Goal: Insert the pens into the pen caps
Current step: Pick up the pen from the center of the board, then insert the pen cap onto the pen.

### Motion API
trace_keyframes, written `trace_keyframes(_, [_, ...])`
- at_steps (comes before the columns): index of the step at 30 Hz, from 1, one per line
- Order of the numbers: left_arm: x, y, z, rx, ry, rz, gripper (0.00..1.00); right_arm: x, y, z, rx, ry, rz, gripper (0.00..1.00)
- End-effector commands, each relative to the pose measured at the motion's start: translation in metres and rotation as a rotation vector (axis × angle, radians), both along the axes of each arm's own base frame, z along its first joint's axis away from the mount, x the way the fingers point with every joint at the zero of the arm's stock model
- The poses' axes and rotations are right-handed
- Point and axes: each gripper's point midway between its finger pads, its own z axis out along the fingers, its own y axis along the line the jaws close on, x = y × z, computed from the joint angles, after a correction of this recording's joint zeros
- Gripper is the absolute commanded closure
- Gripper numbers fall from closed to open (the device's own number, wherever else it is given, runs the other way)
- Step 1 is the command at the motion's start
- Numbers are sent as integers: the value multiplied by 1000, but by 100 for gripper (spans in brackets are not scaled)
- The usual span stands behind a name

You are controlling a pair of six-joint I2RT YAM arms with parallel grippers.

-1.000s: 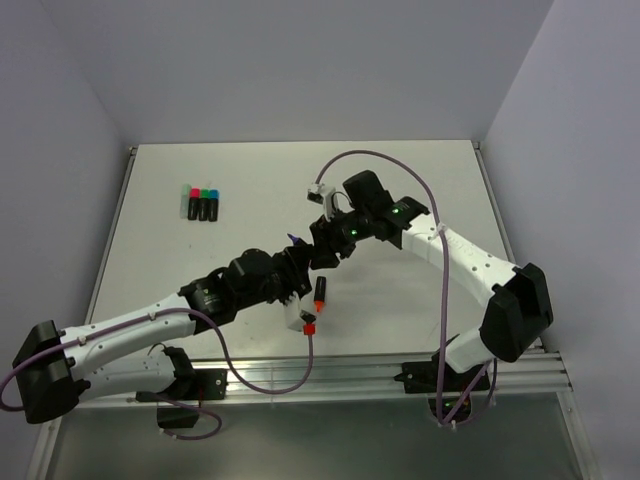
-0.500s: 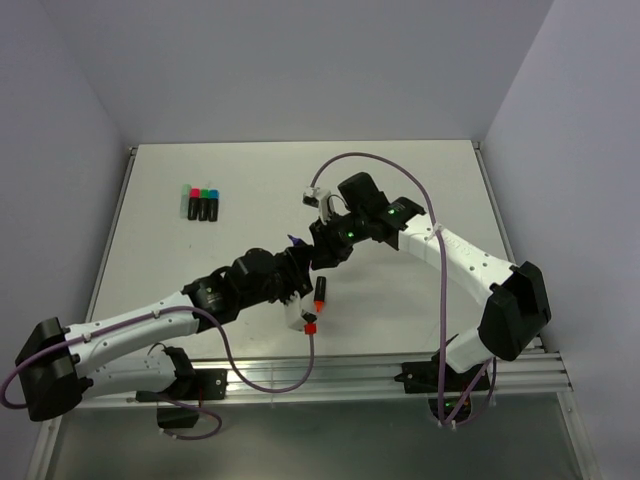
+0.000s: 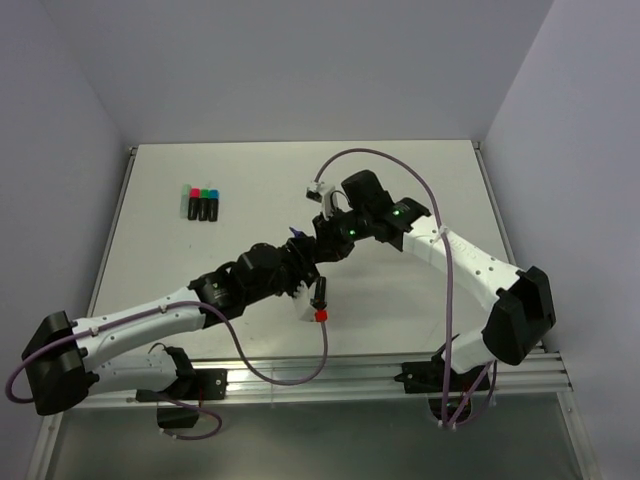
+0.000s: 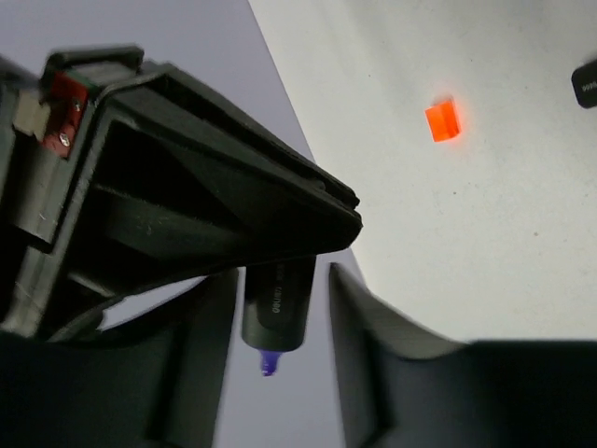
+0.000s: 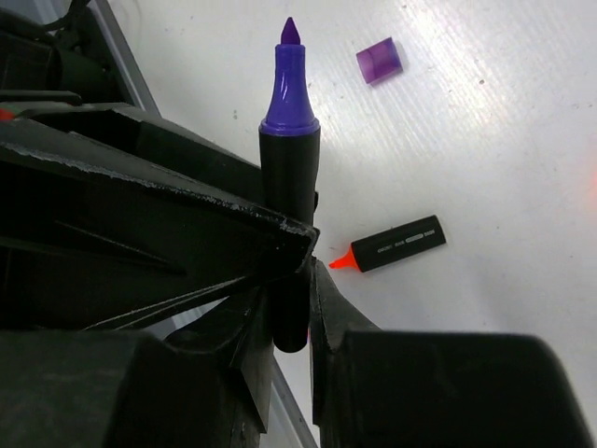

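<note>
A purple-tipped pen [image 5: 289, 168] stands upright between the two grippers above the middle of the table. My right gripper [image 5: 291, 280] is shut on its black barrel near the lower end, tip pointing away. In the left wrist view the same purple pen [image 4: 277, 308] hangs between the fingers of my left gripper [image 4: 278, 289], which stand open with a gap on each side. The two grippers meet in the top view, left gripper [image 3: 300, 270] against right gripper [image 3: 318, 250]. A purple cap [image 5: 379, 60], an orange-tipped pen [image 5: 396, 245] and an orange cap [image 4: 443, 120] lie on the table.
Three capped pens [image 3: 203, 204] stand side by side at the far left of the white table [image 3: 420, 180]. Both arms cross over the table's middle, and purple cables loop beside each arm.
My right gripper has closed on the purple pen. The left jaws have eased apart around it, and the left arm has shifted a little to the right.
</note>
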Motion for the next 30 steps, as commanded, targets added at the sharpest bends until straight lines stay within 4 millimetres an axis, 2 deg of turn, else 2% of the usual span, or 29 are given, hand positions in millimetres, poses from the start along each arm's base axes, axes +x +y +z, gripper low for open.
trace_keyframes(1, [6,-16,45,-192,16,30,47,8,11,41,126,-146,13,100])
trace_keyframes(2, [11,-13,59,-220,20,49,36,7,8,42,125,-157,9,100])
trace_keyframes(3, [21,1,68,-255,42,94,22,6,5,37,114,-154,4,100])
trace_keyframes(4, [23,10,65,-236,71,113,1,5,3,35,110,-156,1,100])
trace_keyframes(5, [19,19,85,-286,74,99,1,6,-1,35,108,-166,-5,100])
trace_keyframes(6, [25,34,91,-303,82,127,0,7,-4,33,104,-167,-11,100])
trace_keyframes(7, [23,41,94,-315,100,134,1,6,-8,29,95,-162,-17,100])
trace_keyframes(8, [21,53,109,-383,117,166,1,7,-12,30,99,-169,-25,100])
trace_keyframes(10, [22,65,121,-473,162,233,1,10,-18,29,93,-179,-43,100])
trace_keyframes(11, [20,68,130,-550,251,274,1,12,-22,32,92,-192,-54,100])
trace_keyframes(12, [25,77,132,-585,288,343,0,13,-24,32,90,-199,-62,100])
trace_keyframes(14, [34,83,126,-646,460,463,1,17,-30,34,87,-216,-78,100])
trace_keyframes(15, [44,94,120,-669,523,542,0,22,-35,33,82,-220,-97,100])
trace_keyframes(16, [50,96,114,-689,595,596,0,24,-38,34,78,-230,-104,100])
trace_keyframes(17, [59,86,113,-763,736,652,1,27,-42,34,71,-250,-109,100])
trace_keyframes(18, [63,93,101,-776,862,710,0,28,-45,34,71,-256,-111,100])
trace_keyframes(20, [71,79,100,-883,1129,746,17,22,-42,38,94,-254,-79,100])
trace_keyframes(21, [83,90,102,-958,1194,777,25,20,-40,41,108,-249,-67,100])
trace_keyframes(22, [78,79,108,-988,1318,712,37,18,-39,43,117,-242,-65,100])
trace_keyframes(23, [80,77,104,-1057,1445,739,38,17,-39,47,129,-241,-68,100])
trace_keyframes(24, [85,83,108,-1110,1490,732,36,17,-39,51,134,-251,-67,100])
trace_keyframes(25, [85,76,122,-1140,1533,635,27,18,-40,53,133,-261,-72,100])
trace_keyframes(26, [77,73,115,-1163,1655,628,23,18,-41,56,134,-272,-75,100])
trace_keyframes(27, [78,78,116,-1194,1695,593,22,17,-40,60,146,-278,-65,100])
trace_keyframes(28, [77,78,119,-1205,1711,538,27,17,-41,61,147,-282,-68,100])
trace_keyframes(30, [78,85,93,-1176,1692,619,35,19,-44,59,137,-286,-83,100])
